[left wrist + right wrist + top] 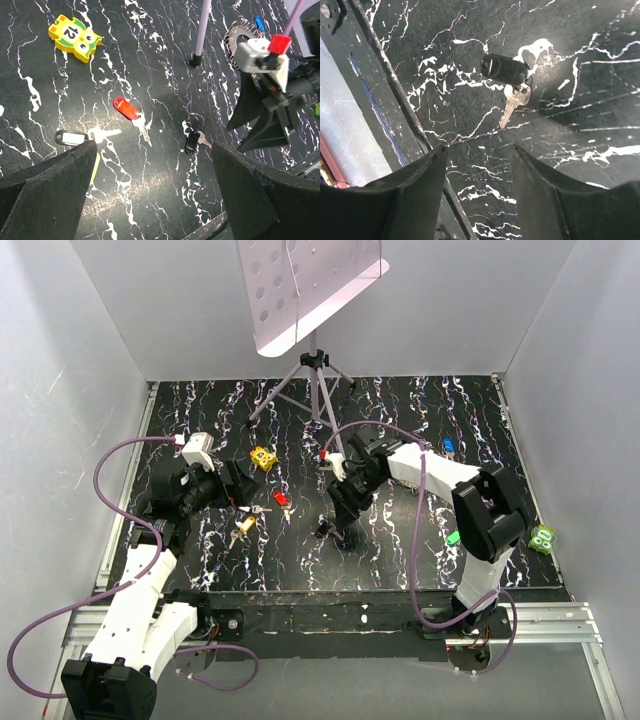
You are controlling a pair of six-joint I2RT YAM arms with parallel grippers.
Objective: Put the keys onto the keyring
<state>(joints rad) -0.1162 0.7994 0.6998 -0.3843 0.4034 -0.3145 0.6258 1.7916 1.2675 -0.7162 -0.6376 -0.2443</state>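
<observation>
A black-headed key [504,69] lies flat on the marbled table, its silver blade pointing toward my right gripper [480,147]. That gripper hangs just short of the key, open, with nothing between its fingers. In the left wrist view the same key [192,141] lies below the right gripper [250,131]. A red key [127,109], a key with a black-rimmed tag [70,136] and a yellow key [95,165] lie ahead of my left gripper [154,145], which is wide open and empty. The toothed keyring [235,37] shows partly behind the right wrist. A blue key [258,22] lies by it.
A tripod stand [315,390] holding a perforated plate rises at the back centre, one leg [200,30] near the keyring. A yellow owl block [263,457] sits at back left. A green key [453,537] and a green block [541,537] lie at right. White walls enclose the table.
</observation>
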